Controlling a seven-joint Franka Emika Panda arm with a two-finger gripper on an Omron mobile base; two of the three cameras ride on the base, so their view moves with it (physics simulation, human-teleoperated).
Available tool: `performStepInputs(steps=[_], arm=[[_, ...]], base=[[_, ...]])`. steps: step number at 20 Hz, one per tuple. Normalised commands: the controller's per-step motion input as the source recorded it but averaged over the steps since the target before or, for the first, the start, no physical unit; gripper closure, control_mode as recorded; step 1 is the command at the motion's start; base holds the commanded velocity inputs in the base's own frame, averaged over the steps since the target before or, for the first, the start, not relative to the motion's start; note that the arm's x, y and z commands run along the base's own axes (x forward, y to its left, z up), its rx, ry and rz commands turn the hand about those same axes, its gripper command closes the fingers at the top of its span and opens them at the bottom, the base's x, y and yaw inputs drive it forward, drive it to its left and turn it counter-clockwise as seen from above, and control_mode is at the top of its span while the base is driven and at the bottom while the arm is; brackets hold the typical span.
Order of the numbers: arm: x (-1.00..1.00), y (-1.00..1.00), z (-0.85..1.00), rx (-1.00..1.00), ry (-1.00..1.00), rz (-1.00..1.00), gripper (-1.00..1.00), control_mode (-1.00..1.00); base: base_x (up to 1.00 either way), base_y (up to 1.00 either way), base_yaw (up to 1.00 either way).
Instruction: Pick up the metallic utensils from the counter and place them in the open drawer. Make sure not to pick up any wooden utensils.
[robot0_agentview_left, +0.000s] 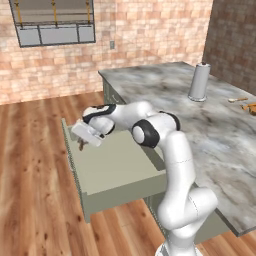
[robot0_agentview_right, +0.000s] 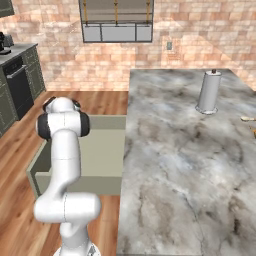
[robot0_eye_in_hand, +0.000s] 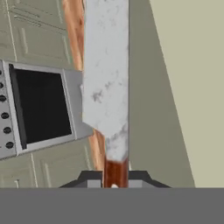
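Over the open drawer, the fingers are clamped on the knife handle, blade pointing to 12 o'clock near the drawer wall; released here, it could fall onto the floor beyond

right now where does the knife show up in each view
Left base view: knife under the gripper at the open drawer's far left corner.
Right base view: hidden behind the arm.
Hand view: knife runs up the centre.
Shared landmark: the drawer.
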Motion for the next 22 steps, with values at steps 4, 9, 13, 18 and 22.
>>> performStepInputs(steps=[4,9,13,18,22], arm=[[0.0,-0.46,0.05,-0.24,0.31,-0.01,1.0,-1.0],[-0.09,-0.45,-0.02,-0.29,0.26,-0.02,1.0,-1.0],[-0.59,-0.23,-0.24,-0.27,0.06,-0.04,1.0,-1.0],[-0.64,-0.09,-0.31,-0.23,-0.05,-0.03,1.0,-1.0],[-0.97,-0.21,-0.13,-0.06,-0.22,-0.03,1.0,-1.0]], base=[[0.0,0.0,0.0],[0.0,0.0,0.0],[0.0,0.0,0.0],[0.0,0.0,0.0],[0.0,0.0,0.0]])
